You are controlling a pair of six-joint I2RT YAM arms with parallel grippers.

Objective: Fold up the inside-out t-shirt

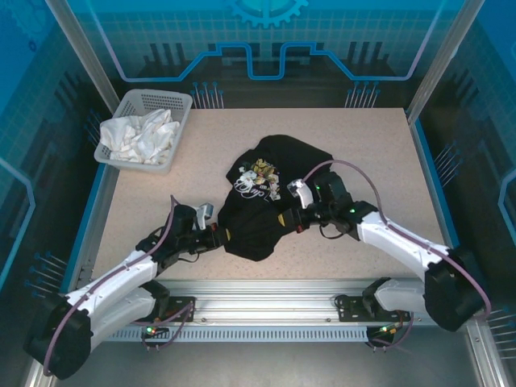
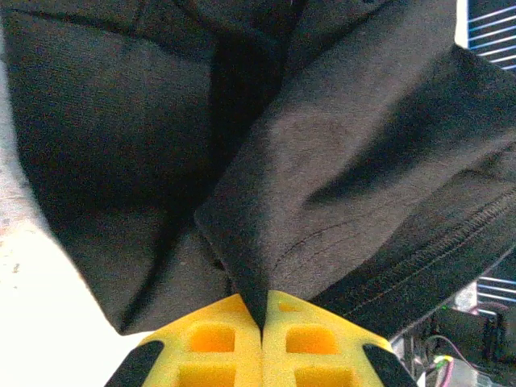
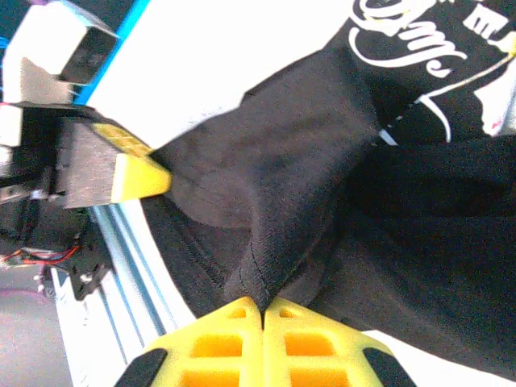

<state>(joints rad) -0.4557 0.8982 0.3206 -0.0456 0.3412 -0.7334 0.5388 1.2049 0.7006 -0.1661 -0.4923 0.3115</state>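
**Clenched at both ends: black t-shirt pinched along its near edge**

Far left, at the back corner of the bench (image 1: 371,145): a grey basket (image 1: 129,103) heaped with crumpled white cloth (image 1: 143,135), well apart from all else.

Next along, near the front edge: left pincer (image 1: 221,235), clamped on the near-left border of the inside-out t-shirt (image 1: 266,211). From the left wrist, yellow fingers (image 2: 211,343) pressed flat together, a peaked fold of black fabric nipped between the tips and rising away from them.

In the middle of the bench: the t-shirt itself, bunched in a loose heap, its yellow-and-white print (image 1: 258,181) face up on the far-left part, the bulk lying between the two pincers.

Right of centre: right pincer (image 1: 292,222), likewise squeezed tight on the near-right border. From the right wrist, closed tips (image 3: 264,313) gripping a pinched ridge of black cloth, with the print beyond at upper right and the left pincer's yellow tip at the garment's other end.
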